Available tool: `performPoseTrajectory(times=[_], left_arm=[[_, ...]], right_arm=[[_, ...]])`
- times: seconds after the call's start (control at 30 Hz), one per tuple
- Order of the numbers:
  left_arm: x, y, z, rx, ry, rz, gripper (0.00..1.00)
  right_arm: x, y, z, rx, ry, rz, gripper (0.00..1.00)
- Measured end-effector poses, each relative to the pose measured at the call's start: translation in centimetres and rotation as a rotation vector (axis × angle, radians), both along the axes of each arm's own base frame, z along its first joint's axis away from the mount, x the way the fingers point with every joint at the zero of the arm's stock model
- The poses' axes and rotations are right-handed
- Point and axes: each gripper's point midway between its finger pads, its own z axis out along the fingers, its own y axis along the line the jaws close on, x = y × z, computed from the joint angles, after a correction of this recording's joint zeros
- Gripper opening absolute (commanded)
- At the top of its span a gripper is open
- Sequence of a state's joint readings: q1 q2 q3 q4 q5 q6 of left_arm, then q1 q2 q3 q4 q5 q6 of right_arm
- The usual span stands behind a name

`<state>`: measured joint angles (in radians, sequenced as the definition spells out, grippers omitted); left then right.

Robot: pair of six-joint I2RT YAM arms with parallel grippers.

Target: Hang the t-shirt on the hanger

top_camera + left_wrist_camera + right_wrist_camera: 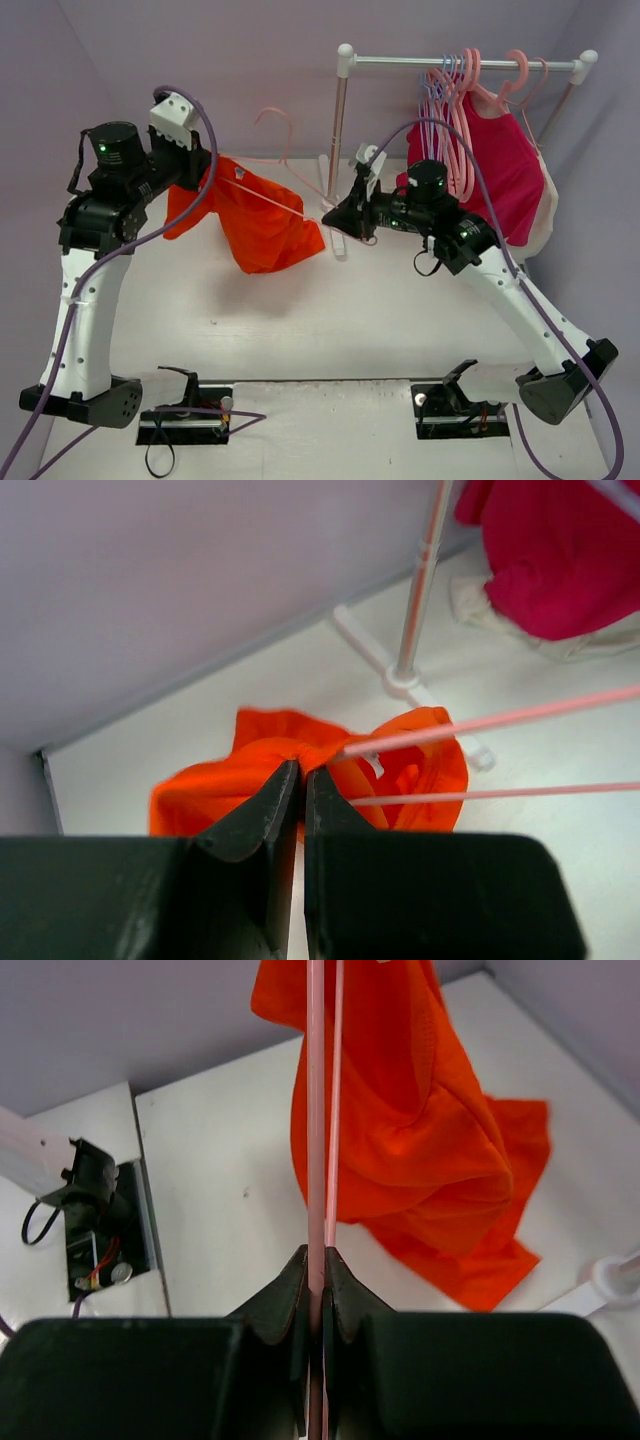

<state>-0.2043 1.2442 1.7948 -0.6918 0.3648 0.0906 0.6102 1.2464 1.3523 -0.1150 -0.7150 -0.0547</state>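
Expect soft, light, floppy handling from the bright orange cloth t-shirt, slung in mid-air left of the white clothes rail, with the thin pale pink plastic hanger poking into it; best taken at the neck hem (firmer there, probably). Clamped on bunched cloth there: left gripper, wrist lifted high. Pinched tight on the hanger's bar: right gripper, forearm level before the rail's post

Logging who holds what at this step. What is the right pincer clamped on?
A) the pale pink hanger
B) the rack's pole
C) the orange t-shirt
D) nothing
A: the right wrist view shows the right pincer shut on the thin bar of the hanger, while the left pincer pinches the t-shirt.
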Motion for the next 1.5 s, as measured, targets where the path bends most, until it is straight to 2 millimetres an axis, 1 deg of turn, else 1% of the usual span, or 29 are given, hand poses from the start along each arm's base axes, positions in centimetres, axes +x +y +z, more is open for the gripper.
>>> performPoseTrajectory(times=[0.1,0.13,0.2,0.27,0.37,0.43,0.53,0.63,0.77,0.83,0.9,0.97,1.1,1.17,1.27,1.33,1.4,1.43,1.5], left_arm=[[-1.1,-0.6,3.1,-0.030,-0.069,-0.033,0.00],[-1.5,-0.8,4.3,-0.042,-0.097,-0.049,0.00],[-2.2,-1.2,5.7,-0.058,-0.135,-0.073,0.00],[-2.7,-1.4,6.1,-0.065,-0.143,-0.088,0.00],[-2.9,-1.7,5.1,-0.064,-0.119,-0.106,0.00],[-2.7,-1.9,3.8,-0.058,-0.084,-0.110,0.00],[-2.2,-2.0,1.6,-0.045,-0.023,-0.112,0.00],[-2.2,-2.4,0.0,-0.040,0.024,-0.130,0.00],[-2.4,-3.4,-0.5,-0.056,0.049,-0.192,0.00],[-2.6,-3.9,-0.4,-0.064,0.053,-0.218,0.00],[-2.7,-4.4,0.2,-0.074,0.047,-0.240,0.00],[-2.6,-4.9,1.8,-0.087,0.017,-0.260,0.00],[-2.5,-6.4,6.3,-0.109,-0.096,-0.301,0.00],[-3.1,-7.3,7.8,-0.117,-0.134,-0.329,0.00],[-4.1,-8.5,9.8,-0.129,-0.185,-0.372,0.00],[-4.8,-9.3,10.9,-0.138,-0.211,-0.398,0.00],[-5.3,-9.9,11.5,-0.144,-0.224,-0.420,0.00],[-5.4,-10.2,11.5,-0.145,-0.224,-0.425,0.00],[-5.3,-10.5,11.0,-0.144,-0.210,-0.423,0.00]], right_arm=[[0.3,0.2,3.4,0.048,-0.063,0.020,0.00],[0.2,0.3,4.1,0.060,-0.078,0.035,0.00],[-0.1,0.7,4.5,0.072,-0.091,0.068,0.00],[-0.2,1.0,4.1,0.072,-0.092,0.098,0.00],[-0.7,1.5,1.6,0.048,-0.053,0.138,0.00],[-1.3,1.7,-0.5,0.026,-0.008,0.167,0.00],[-1.9,1.9,-2.8,0.005,0.053,0.207,0.00],[-2.2,2.2,-4.0,-0.005,0.091,0.238,0.00],[-1.8,2.1,-4.1,-0.002,0.101,0.247,0.00],[-1.3,2.0,-3.4,0.008,0.093,0.245,0.00],[0.0,1.7,-2.0,0.025,0.066,0.229,0.00],[1.4,1.4,-0.3,0.043,0.029,0.209,0.00],[3.8,0.7,3.5,0.077,-0.050,0.172,0.00],[4.5,0.6,5.6,0.098,-0.099,0.162,0.00],[4.5,0.4,7.8,0.122,-0.151,0.162,0.00],[4.4,0.5,8.6,0.135,-0.179,0.170,0.00],[4.3,0.6,8.9,0.143,-0.195,0.179,0.00],[4.3,0.7,8.6,0.144,-0.197,0.181,0.00],[4.3,0.8,7.4,0.139,-0.183,0.186,0.00]])
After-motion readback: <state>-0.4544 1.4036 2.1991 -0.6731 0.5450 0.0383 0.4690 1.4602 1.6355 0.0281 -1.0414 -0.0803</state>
